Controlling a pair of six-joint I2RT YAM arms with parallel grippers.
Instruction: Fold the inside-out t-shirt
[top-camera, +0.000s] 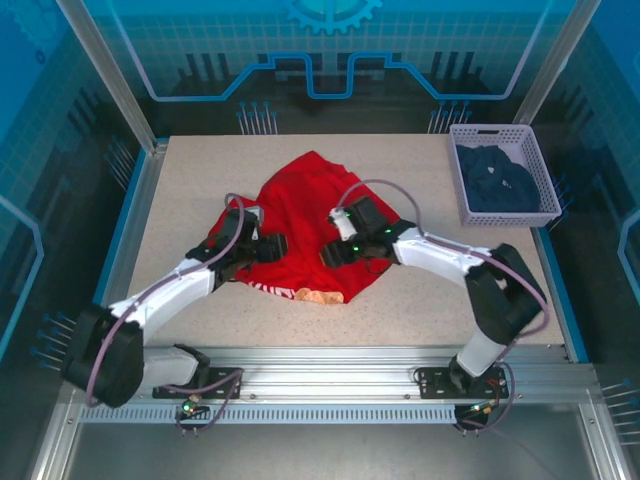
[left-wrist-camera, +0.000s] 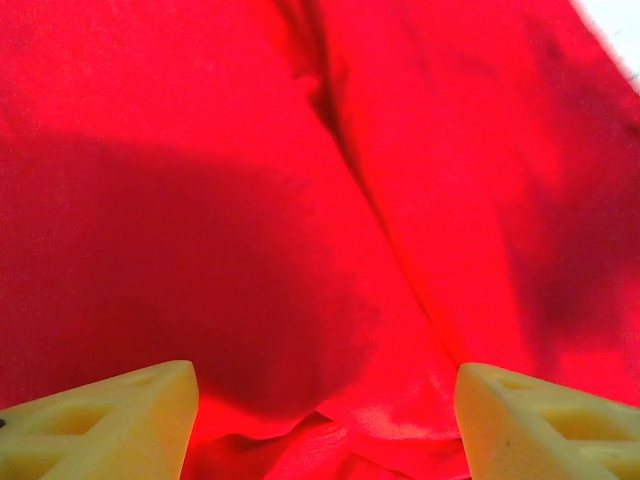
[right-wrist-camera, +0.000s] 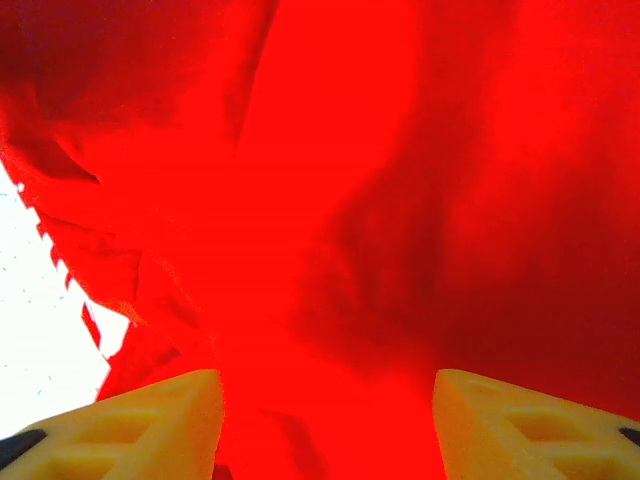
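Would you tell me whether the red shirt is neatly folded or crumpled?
Crumpled: the shirt lies in an irregular, creased heap, print peeking out at its near edge.

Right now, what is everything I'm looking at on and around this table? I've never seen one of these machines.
t-shirt: one, bright red, crumpled in the middle of the table, a tan print peeking out at its near edge.
basket: one, white mesh, far right corner of the table.
garment: one, dark navy, lying in the basket.
table: one, speckled beige.
arms: two, white and black; left arm and right arm reach onto the t-shirt from the near edge.
jaws: two pairs, yellow fingertips, both pairs wide open over the red cloth.
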